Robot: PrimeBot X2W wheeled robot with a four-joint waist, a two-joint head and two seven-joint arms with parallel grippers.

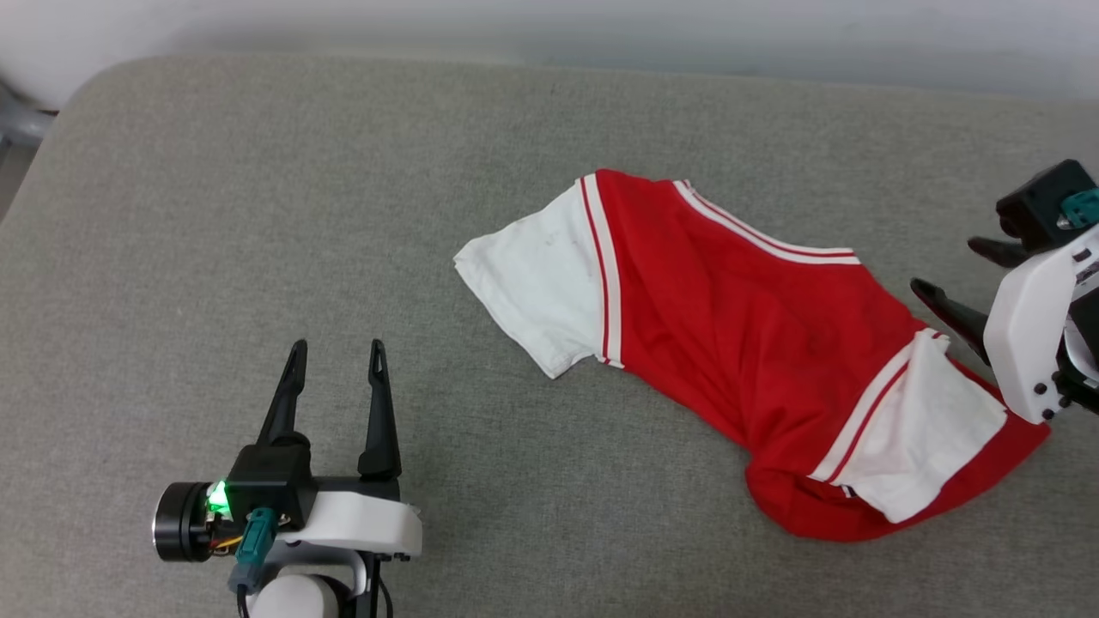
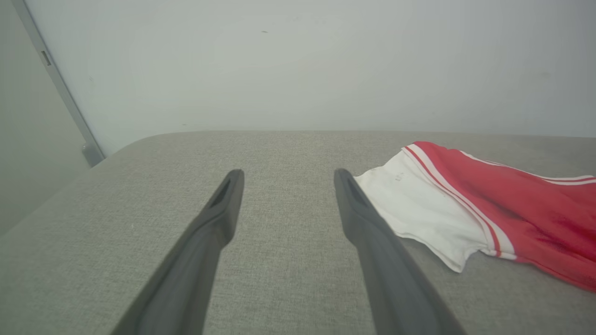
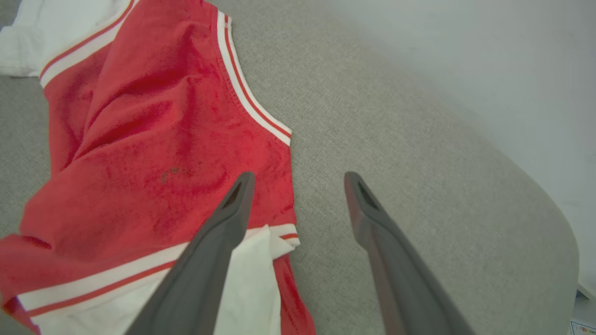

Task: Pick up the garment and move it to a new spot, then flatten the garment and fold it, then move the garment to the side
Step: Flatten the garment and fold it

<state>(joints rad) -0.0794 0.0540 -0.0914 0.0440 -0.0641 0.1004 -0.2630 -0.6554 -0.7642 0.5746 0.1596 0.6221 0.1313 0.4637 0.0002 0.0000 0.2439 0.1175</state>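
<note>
Right gripper (image 1: 943,264) is spread wide and empty, sitting right at the right-hand end of the garment (image 1: 730,326). It's way nearer than the left gripper (image 1: 336,345), which is also spread and empty, well off the garment's left white sleeve. The garment lies rumpled on the grey padded surface (image 1: 258,215), long axis diagonal from far sleeve to near bunched end. Right wrist view: one finger over the garment's folded white sleeve, the other over bare padding just beside its red edge. I'd guess the right arm grabs there.

Left claw (image 1: 336,345): long dark tapered fingers (image 1: 379,421), black block (image 1: 268,481), green light (image 1: 216,496), teal connector (image 1: 258,536), white shell (image 1: 361,524). Right claw (image 1: 944,263): same fingers, white housing (image 1: 1026,335), small dark screws (image 1: 1041,389).
</note>
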